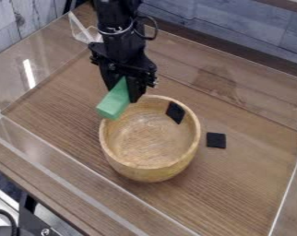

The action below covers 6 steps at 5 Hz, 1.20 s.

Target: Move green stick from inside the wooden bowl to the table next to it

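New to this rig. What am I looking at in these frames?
All frames come from one fixed camera looking down at a table. The black machine entering from the top is a single robot arm; its lower end is the tool, closed on a green stick.

The stick is held tilted, over the far left part of the rim of a wooden bowl. Whether it touches the rim, I can't tell from this angle.

A small black square sits inside the bowl near its far right edge, and another lies on the table to the right of the bowl. The job is to get the stick from the bowl onto the table beside it.
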### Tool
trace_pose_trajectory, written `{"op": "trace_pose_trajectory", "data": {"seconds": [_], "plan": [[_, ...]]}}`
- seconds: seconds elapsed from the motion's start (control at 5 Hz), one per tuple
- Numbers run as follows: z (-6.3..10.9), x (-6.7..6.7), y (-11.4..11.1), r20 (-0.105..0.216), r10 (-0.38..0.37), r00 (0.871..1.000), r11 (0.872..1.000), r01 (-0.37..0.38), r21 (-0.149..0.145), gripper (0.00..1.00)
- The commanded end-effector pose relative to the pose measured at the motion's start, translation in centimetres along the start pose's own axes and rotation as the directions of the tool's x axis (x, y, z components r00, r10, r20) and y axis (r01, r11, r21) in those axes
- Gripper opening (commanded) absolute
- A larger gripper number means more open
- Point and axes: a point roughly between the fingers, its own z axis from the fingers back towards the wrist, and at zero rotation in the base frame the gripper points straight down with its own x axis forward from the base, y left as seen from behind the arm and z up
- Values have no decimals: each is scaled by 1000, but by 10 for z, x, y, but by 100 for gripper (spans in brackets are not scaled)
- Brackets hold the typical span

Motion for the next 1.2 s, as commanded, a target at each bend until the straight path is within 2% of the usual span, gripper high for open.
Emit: {"op": "trace_pose_trajectory", "data": {"seconds": [0.0,0.6,1.0], "plan": [[4,3,4,24,3,1000,1000,-3,12,0],[3,3,-1,1,21,1000,1000,-21,-6,0],[9,9,-13,-9,35,999,999,-36,-35,0]]}}
